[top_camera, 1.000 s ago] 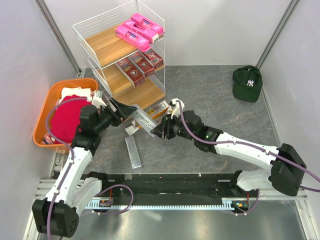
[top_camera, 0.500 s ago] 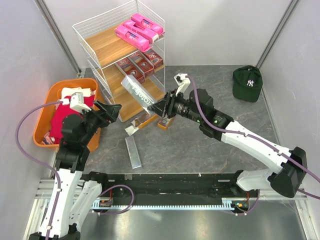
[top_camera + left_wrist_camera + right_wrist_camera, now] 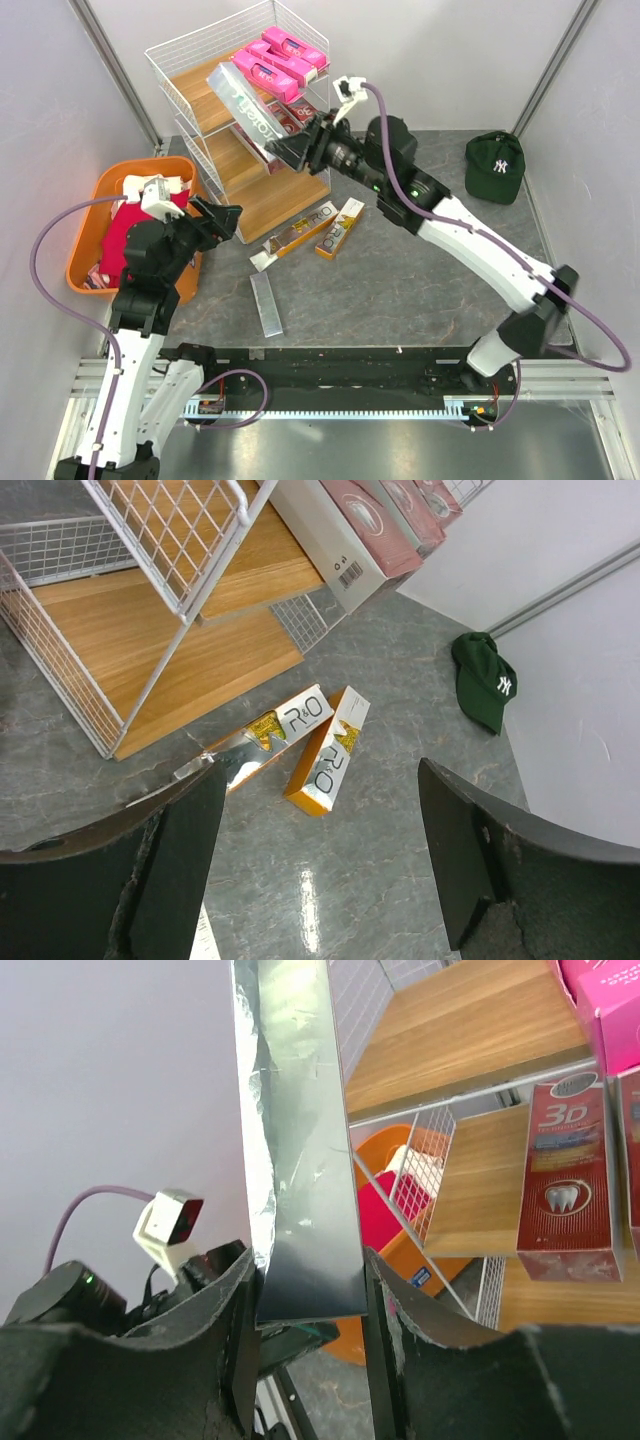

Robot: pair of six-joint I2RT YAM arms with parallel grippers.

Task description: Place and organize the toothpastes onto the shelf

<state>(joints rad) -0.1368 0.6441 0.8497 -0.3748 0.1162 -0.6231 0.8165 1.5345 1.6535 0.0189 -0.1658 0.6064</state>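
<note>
My right gripper (image 3: 290,152) is shut on a silver-grey toothpaste box (image 3: 243,105) and holds it tilted in front of the top board of the white wire shelf (image 3: 205,95); the box (image 3: 298,1150) fills the right wrist view between the fingers. Pink toothpastes (image 3: 278,58) lie on the top board, dark red ones (image 3: 280,125) on the middle board. Two gold-white-black boxes (image 3: 338,228) (image 3: 328,751) and a silver box (image 3: 266,303) lie on the table. My left gripper (image 3: 222,217) is open and empty above the table, left of the shelf's foot.
An orange basket (image 3: 95,215) with a red cloth (image 3: 128,240) stands at the left. A dark green cap (image 3: 494,166) lies at the right. The shelf's bottom board (image 3: 160,660) is bare in the left wrist view.
My right gripper has lifted the silver-grey box further up and back to the shelf's top level. My left arm has let go of it and drawn back left.
</note>
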